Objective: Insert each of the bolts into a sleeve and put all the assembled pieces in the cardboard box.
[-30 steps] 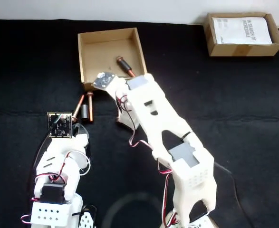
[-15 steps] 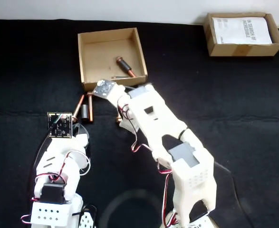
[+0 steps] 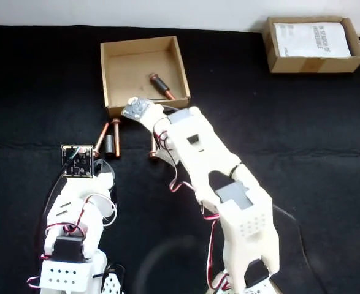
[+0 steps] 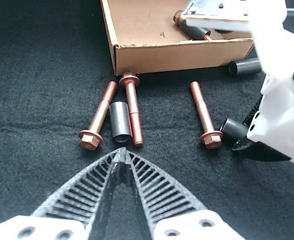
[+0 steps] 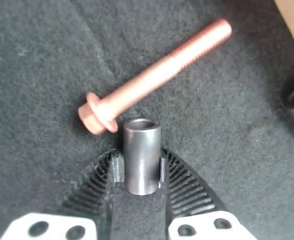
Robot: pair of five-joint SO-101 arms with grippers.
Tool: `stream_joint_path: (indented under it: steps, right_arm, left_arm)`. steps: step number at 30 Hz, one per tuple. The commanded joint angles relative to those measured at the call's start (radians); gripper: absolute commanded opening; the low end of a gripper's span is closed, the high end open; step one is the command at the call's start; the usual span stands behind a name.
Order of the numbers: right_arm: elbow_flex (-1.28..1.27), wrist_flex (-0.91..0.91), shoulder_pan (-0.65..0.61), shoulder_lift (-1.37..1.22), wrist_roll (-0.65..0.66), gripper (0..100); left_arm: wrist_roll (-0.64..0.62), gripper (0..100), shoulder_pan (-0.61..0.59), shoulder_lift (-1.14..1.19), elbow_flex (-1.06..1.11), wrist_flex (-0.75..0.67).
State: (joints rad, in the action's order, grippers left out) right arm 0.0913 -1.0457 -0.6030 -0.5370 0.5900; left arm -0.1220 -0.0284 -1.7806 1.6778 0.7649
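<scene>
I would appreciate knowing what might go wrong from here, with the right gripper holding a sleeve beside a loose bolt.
1. The right gripper clamps the sleeve while the bolt lies with its head close beside the sleeve's mouth; a move might knock that bolt so it rolls away.
2. Ahead of the left gripper, a second sleeve lies tight between two bolts; grabbing one piece could well scatter the others.
</scene>
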Motion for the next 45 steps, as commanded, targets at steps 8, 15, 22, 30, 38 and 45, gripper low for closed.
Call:
stream_joint_path:
  steps: [8, 15, 22, 30, 38, 45]
  right_arm:
    - [0.354, -0.295, 0.073, 0.171, 0.003, 0.8]
    - [0.521, -0.483, 0.076, 0.309, 0.003, 0.8]
    - [0.659, -0.654, 0.074, 0.487, 0.002, 0.8]
    - [0.627, -0.717, 0.165, 0.760, -0.204, 0.8]
    - [0.234, -0.716, 0.292, 1.190, -0.204, 0.8]
    - [-0.150, -0.716, 0.294, 1.550, -0.204, 0.8]
  left_arm:
    - [0.008, 2, -0.010, -0.010, 0.018, 0.000]
    - [0.003, 2, -0.010, -0.010, 0.018, -0.002]
    - [0.006, 1, -0.010, -0.010, 0.018, 0.006]
    - [0.005, 1, -0.035, -0.012, 0.018, 0.101]
    - [0.005, 1, -0.053, -0.010, -0.050, 0.218]
    - [0.115, 1, -0.053, 0.008, -0.183, 0.288]
